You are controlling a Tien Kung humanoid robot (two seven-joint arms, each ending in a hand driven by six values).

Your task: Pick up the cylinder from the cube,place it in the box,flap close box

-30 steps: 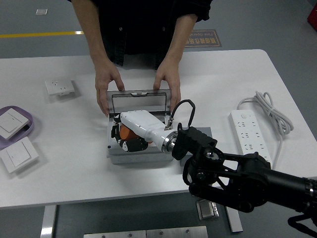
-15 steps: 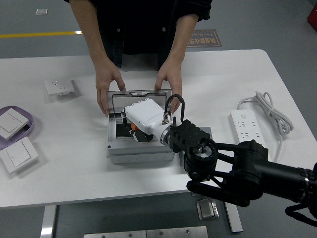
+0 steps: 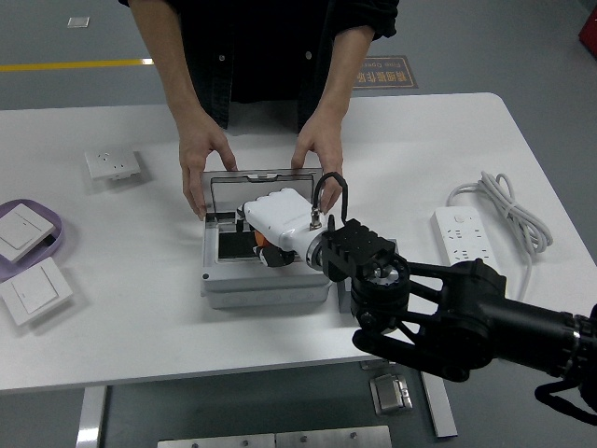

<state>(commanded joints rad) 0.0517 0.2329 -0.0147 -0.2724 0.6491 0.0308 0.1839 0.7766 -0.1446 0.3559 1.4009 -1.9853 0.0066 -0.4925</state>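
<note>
Inside the grey box [image 3: 266, 285], the right hand [image 3: 280, 219] grips the orange cylinder [image 3: 262, 251] low over the cavity, so a sideways withdrawal risks dragging it out or striking the upright lid [image 3: 264, 193] that a person's 2 hands [image 3: 202, 161] steady.

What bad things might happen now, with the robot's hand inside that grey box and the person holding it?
The right hand is down inside the open grey plastic box, over the orange cylinder. Pulling out, it might knock the upright clear lid or drag the cylinder back out. The person's hands rest against the box beside the lid, so a hasty closing flap could pinch them.
</note>
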